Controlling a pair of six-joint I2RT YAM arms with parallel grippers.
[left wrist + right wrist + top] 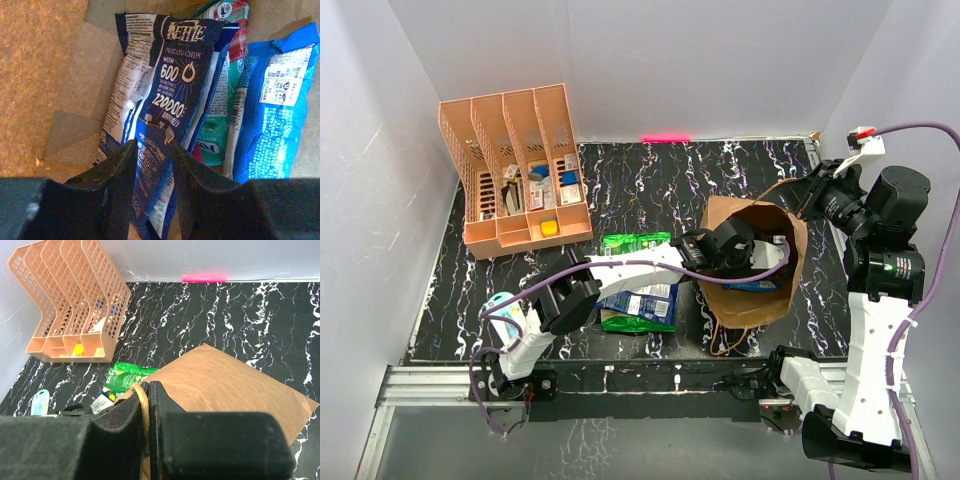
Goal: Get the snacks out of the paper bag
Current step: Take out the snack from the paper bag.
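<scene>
The brown paper bag (765,290) lies tilted at centre right, its mouth held open toward the left. My right gripper (810,198) is shut on the bag's twisted paper handle (143,407) at the upper rim. My left gripper (745,248) reaches inside the bag. In the left wrist view its fingers (152,147) are still part open over the lower part of a dark blue chips packet (170,75). A bright blue packet (275,110), a teal-green packet (220,117) and a red and white packet (232,15) lie beside it in the bag. A green packet (635,241) and a blue-green packet (640,305) lie on the table.
A peach-orange file organiser (520,165) with small stationery stands at the back left. A light-blue and white oval gadget (505,310) lies by the left arm's base. White walls enclose the black marbled table (650,185) on three sides.
</scene>
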